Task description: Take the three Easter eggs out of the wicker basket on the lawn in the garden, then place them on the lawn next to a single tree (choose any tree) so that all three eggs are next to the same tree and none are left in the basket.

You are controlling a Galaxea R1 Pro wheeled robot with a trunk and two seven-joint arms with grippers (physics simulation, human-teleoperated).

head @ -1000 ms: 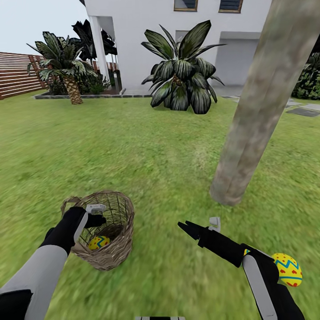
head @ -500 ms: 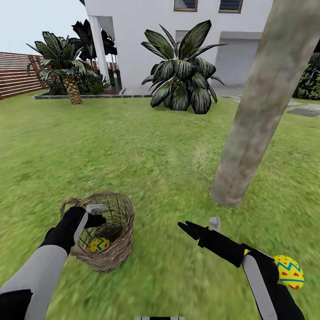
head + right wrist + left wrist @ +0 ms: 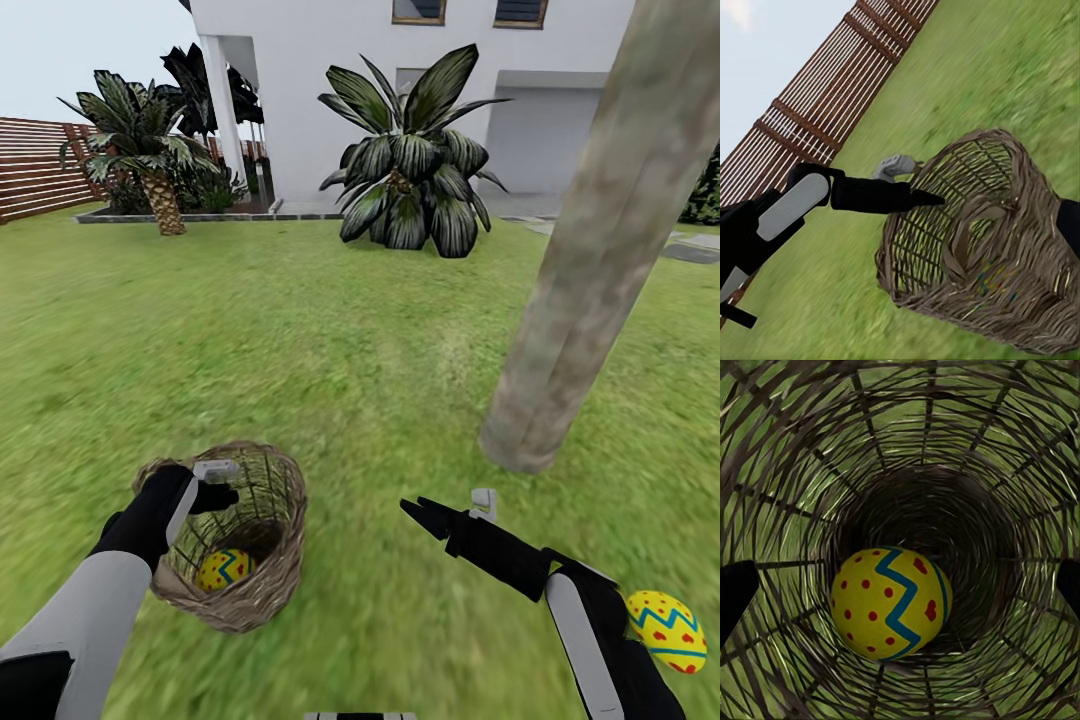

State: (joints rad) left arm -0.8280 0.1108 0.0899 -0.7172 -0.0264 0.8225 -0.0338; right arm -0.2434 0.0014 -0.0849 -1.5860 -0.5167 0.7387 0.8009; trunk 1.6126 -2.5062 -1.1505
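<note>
wicker basket [image 3: 240,540] shifted nearer, lawn [image 3: 300,330], tree [image 3: 590,260]

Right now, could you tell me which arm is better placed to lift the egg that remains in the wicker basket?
The left. Its gripper is already at the wicker basket's mouth, looking straight down at the egg. The right gripper is off beside it over the lawn, towards the tree.

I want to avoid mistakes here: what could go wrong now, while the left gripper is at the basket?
The wicker basket is upright, but the left gripper at its rim may tip it and roll the Easter egg inside away. The loose egg on the lawn lies close beside the right arm, which might knock it.
</note>
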